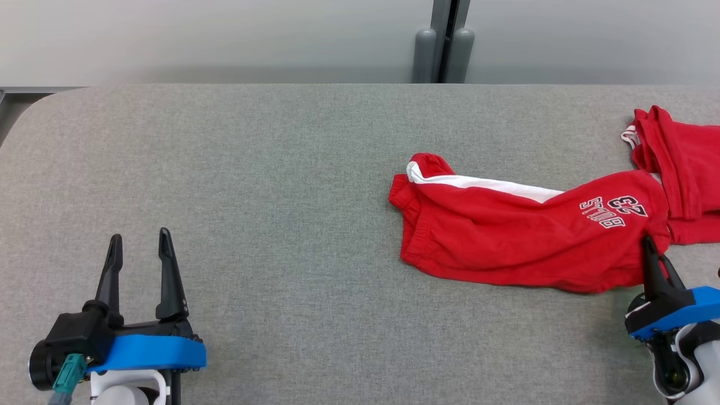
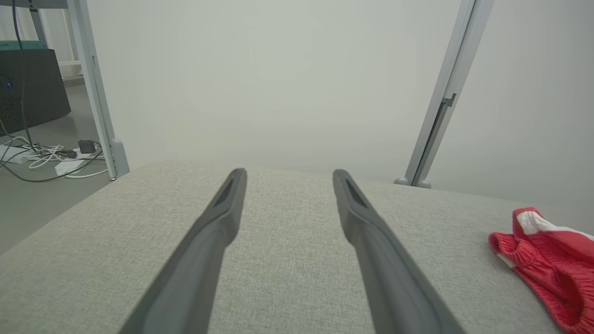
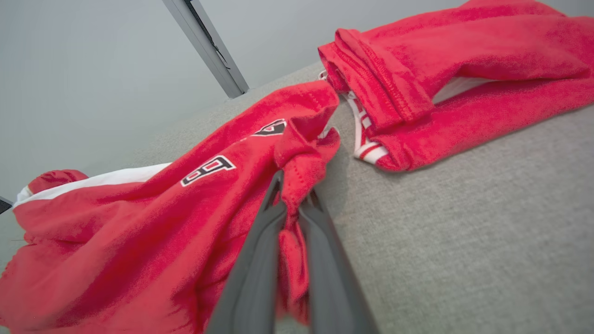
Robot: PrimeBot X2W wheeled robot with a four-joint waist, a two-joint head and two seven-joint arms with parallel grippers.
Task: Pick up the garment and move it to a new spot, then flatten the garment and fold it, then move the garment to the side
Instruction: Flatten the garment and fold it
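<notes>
Garment [image 1: 506, 236] lies lengthwise left-to-right on right half of table [image 1: 253, 169]; I note right gripper [image 3: 292, 188] clamped on its near right edge, left gripper [image 1: 138, 242] spread empty, well apart.

The garment [image 1: 506, 236] is red, with a white side stripe, white trim lined in red, and black block lettering outlined in white. The table [image 1: 253, 197] is light grey with a fine woven texture. The left gripper [image 1: 139, 236] and right gripper [image 1: 655, 252] have dark grey fingers [image 2: 204, 260], black bodies and blue brackets; the left carries a teal connector [image 1: 70, 374].
</notes>
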